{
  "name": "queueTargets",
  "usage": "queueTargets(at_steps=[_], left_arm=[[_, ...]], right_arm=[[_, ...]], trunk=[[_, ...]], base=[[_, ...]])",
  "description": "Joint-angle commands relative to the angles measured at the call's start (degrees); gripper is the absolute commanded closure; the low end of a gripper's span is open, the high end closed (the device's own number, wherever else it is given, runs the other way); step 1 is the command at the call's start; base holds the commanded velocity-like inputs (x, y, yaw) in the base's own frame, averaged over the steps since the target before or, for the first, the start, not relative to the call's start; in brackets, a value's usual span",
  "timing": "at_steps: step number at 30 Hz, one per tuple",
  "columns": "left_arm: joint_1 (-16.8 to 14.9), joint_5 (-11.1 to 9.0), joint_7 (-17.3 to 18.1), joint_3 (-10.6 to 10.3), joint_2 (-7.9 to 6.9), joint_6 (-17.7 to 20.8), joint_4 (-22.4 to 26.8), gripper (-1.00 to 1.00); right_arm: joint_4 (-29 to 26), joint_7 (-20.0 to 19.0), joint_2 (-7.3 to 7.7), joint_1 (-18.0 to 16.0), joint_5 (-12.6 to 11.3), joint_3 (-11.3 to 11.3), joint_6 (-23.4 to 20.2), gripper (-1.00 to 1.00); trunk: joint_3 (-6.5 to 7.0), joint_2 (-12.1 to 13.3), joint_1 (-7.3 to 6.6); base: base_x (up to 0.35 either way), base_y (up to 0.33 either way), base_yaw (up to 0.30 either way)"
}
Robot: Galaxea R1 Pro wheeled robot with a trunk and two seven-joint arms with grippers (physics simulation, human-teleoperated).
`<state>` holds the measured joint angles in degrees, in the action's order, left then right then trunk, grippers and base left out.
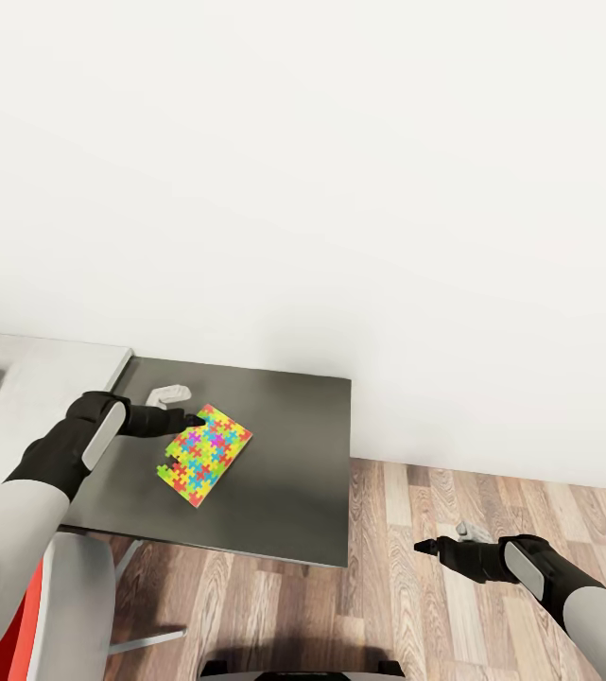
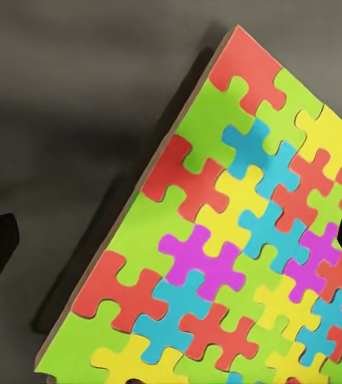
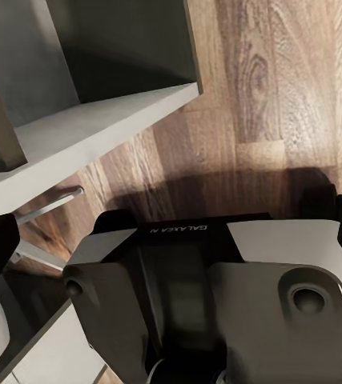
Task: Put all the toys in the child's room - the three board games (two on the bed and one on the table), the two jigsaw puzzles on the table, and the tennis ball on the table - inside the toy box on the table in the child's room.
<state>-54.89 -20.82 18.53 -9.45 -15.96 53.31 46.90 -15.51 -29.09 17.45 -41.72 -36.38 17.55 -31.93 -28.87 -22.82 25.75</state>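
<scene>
Floorboards (image 1: 435, 530) of wood plank lie nearest, with the right gripper (image 1: 423, 546) hanging over them off the desk's near right corner; its fingers read as one dark tip, so how far it gapes cannot be told, and nothing shows in it. On the dark desk (image 1: 303, 473) a single jigsaw puzzle (image 1: 204, 455) lies flat near the middle, long axis slanting from near-left to far-right. The left gripper (image 1: 194, 419) sits at its far corner, jaws spread wide in the wrist view with the puzzle (image 2: 243, 256) between them; contact is unclear. Its near edge is cut off there. Beyond stands a white wall (image 1: 340, 189).
</scene>
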Motion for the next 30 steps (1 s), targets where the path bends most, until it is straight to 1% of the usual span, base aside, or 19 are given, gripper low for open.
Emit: queueTargets(at_steps=[1,7,11,15,19,23,30], left_arm=[[0.0,0.3,0.4,-0.2,-0.04,0.2,0.0,-1.0],[0.0,0.0,0.8,-0.2,-0.03,1.9,0.0,-1.0],[0.0,0.0,1.4,-0.2,-0.06,2.4,0.0,-1.0],[0.0,0.0,2.4,-0.2,-0.1,2.5,0.0,-1.0],[0.0,0.0,4.1,-0.1,-0.15,2.6,0.0,-1.0],[0.0,0.2,5.5,-0.1,-0.19,2.6,0.0,-1.0],[0.0,0.2,6.2,-0.1,-0.25,2.7,0.0,-1.0]], right_arm=[[0.0,-0.1,0.04,0.0,-0.2,0.2,-0.2,-1.0],[0.0,-0.1,0.04,0.0,-0.2,0.2,-0.2,-1.0],[0.0,-0.1,0.01,0.0,-0.2,0.2,-0.2,-1.0],[0.0,-0.1,0.01,0.0,-0.2,0.2,-0.2,-1.0],[0.0,0.0,-0.01,0.0,-0.2,0.2,-0.2,-1.0],[0.0,0.9,0.01,0.0,-0.2,0.2,-0.2,-1.0],[0.0,1.5,-0.02,0.0,-0.2,0.2,-0.2,-1.0]], trunk=[[-0.08,-0.1,0.03],[-0.08,-0.1,0.03],[-0.08,-0.1,0.03],[-0.08,-0.1,0.03],[-0.08,-0.1,0.03],[-0.08,-0.1,0.03],[-0.08,-0.1,0.03]], base=[[0.0,0.0,0.0],[0.0,0.0,0.0],[0.0,0.0,0.0],[0.0,0.0,0.0],[0.0,0.0,0.0],[0.0,0.0,0.0],[0.0,0.0,0.0]])
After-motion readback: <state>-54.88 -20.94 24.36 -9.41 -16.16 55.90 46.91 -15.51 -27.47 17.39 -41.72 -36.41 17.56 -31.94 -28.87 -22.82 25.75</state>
